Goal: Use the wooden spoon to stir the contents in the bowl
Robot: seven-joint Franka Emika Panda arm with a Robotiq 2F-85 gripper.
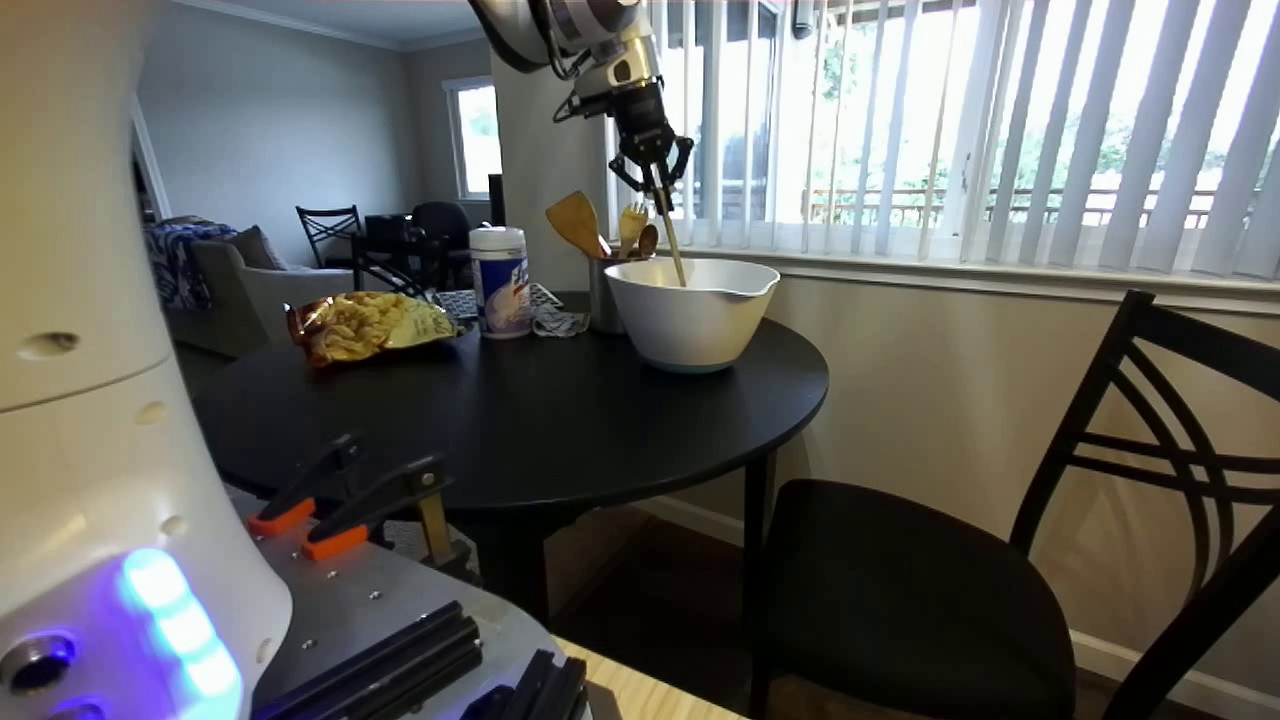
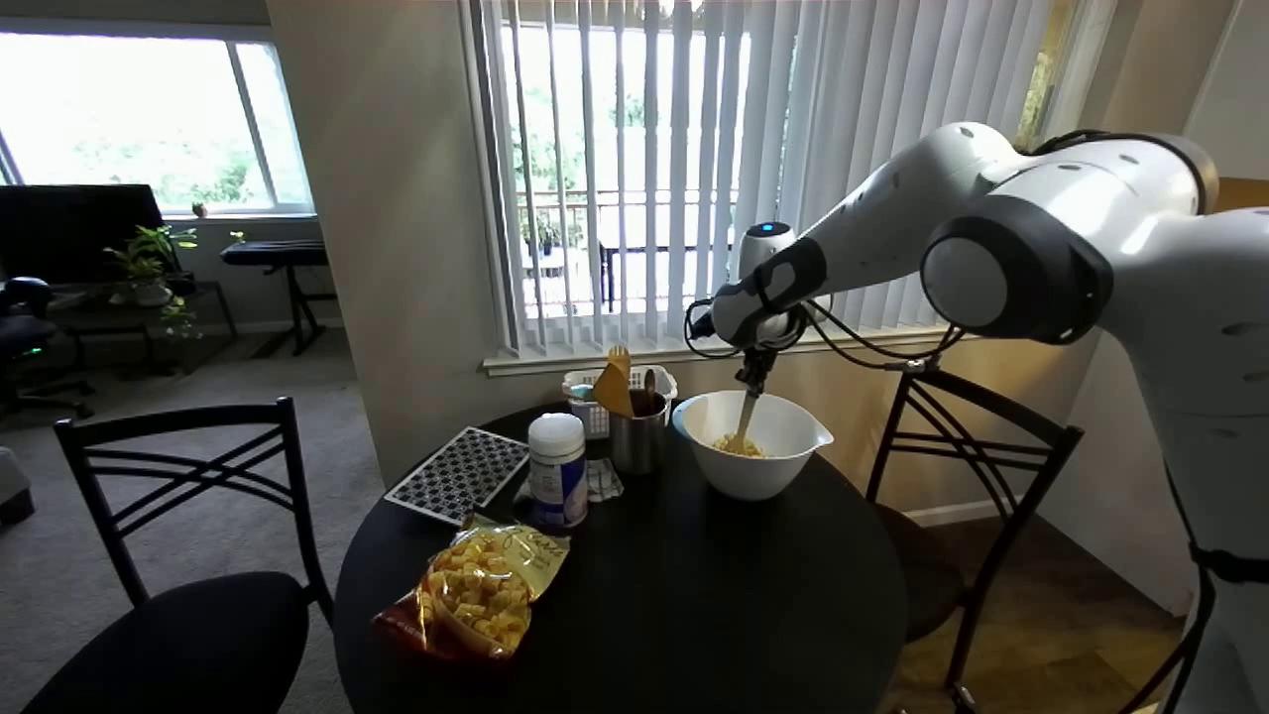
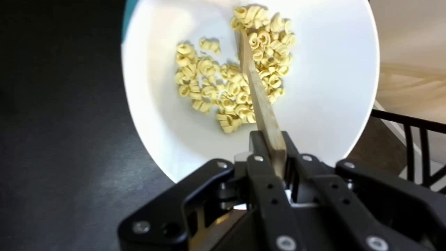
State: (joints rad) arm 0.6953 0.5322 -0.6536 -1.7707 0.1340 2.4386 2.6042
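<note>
The off-white bowl (image 1: pixel 690 325) stands upright on the black round table, and it shows in both exterior views (image 2: pixel 750 480). In the wrist view the bowl (image 3: pixel 327 69) holds curled yellow pasta (image 3: pixel 235 92) spread over its bottom. My gripper (image 1: pixel 660 195) is above the bowl, pointing down. In the wrist view my gripper (image 3: pixel 271 139) is shut on the handle of the wooden spoon (image 3: pixel 259 94). The spoon slants down into the bowl, its head end among the pasta. The spoon also shows in an exterior view (image 2: pixel 745 418). The head is seen edge-on and partly hidden.
A metal holder (image 2: pixel 636 446) with wooden utensils stands close beside the bowl. A white canister (image 2: pixel 558 471) and an open-looking pasta bag (image 2: pixel 481 590) are on the table (image 2: pixel 714 615). A white basket (image 2: pixel 595 420) is behind the holder. A black chair (image 1: pixel 900 580) stands beside the table.
</note>
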